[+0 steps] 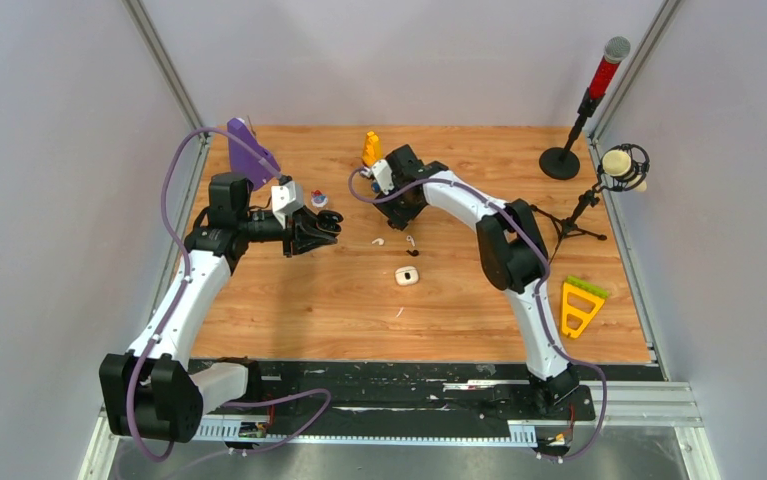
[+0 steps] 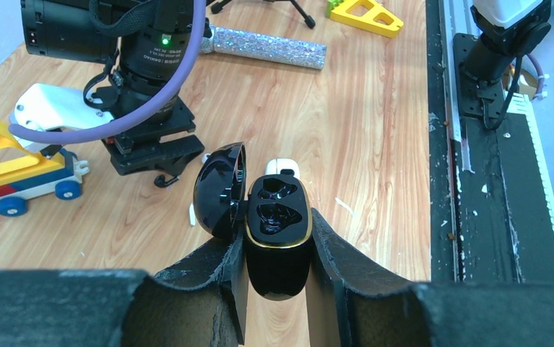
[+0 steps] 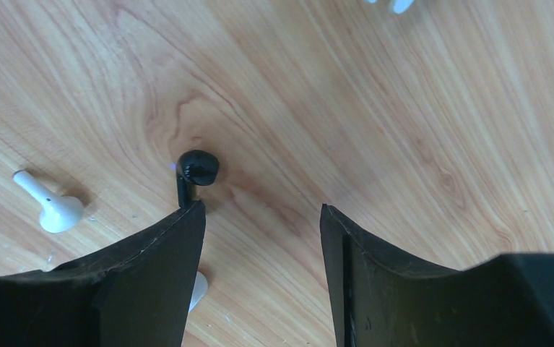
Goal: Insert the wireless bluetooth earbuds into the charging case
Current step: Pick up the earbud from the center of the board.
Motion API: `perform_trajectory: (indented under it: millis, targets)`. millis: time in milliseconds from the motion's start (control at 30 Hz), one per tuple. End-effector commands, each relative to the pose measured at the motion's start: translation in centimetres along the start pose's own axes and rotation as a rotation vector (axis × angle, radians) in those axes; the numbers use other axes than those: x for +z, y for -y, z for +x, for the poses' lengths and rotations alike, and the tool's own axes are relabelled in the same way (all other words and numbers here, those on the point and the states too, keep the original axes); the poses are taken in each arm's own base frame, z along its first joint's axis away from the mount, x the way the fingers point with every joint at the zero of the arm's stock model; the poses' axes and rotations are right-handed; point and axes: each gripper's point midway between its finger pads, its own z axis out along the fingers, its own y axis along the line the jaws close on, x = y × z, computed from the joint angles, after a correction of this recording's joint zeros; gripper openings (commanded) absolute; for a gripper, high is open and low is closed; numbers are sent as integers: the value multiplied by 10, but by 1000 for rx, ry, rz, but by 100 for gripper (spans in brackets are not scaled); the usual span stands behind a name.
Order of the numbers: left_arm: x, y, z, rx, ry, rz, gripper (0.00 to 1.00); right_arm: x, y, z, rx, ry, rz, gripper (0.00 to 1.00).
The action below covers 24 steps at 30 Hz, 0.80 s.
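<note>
My left gripper [image 1: 325, 226] is shut on an open glossy black charging case [image 2: 278, 220] with a gold rim. Its lid [image 2: 219, 189] hangs to the left, and its two sockets look dark and empty. My right gripper [image 3: 263, 217] is open and points down just above the wood. A black earbud [image 3: 197, 168] lies on the table just beyond its left fingertip [image 3: 187, 224], outside the jaws. One white earbud [image 3: 50, 206] lies further left; another [image 3: 196, 289] peeks from behind that finger. A small white case [image 1: 406, 276] sits at mid table.
A yellow toy truck [image 2: 14, 173] stands near the right gripper [image 2: 154, 148]. A purple piece [image 1: 251, 150] stands at the back left. A microphone stand [image 1: 579, 110] and a tripod stand at the back right. A yellow triangle [image 1: 579, 305] lies at the right edge. A thin white sliver [image 1: 397, 314] lies near the front.
</note>
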Motion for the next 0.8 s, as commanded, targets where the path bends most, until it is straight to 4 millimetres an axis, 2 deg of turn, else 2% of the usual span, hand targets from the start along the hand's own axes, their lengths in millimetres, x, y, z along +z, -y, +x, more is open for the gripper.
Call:
perform_trajectory:
  millis: [0,500,600,767]
  targets:
    - [0,-3,-14,47,17,-4,11,-8,-10,-13,-25,25,-22,61]
    - [1,-4,-13,44,15,-5,11,4,-33,-42,-50,74,-46,59]
    - [1,-5,-12,40,14,-6,11,-5,-36,-44,-54,89,-67,59]
    - [1,-5,-12,43,12,-7,11,-40,-36,-46,-47,160,-164,57]
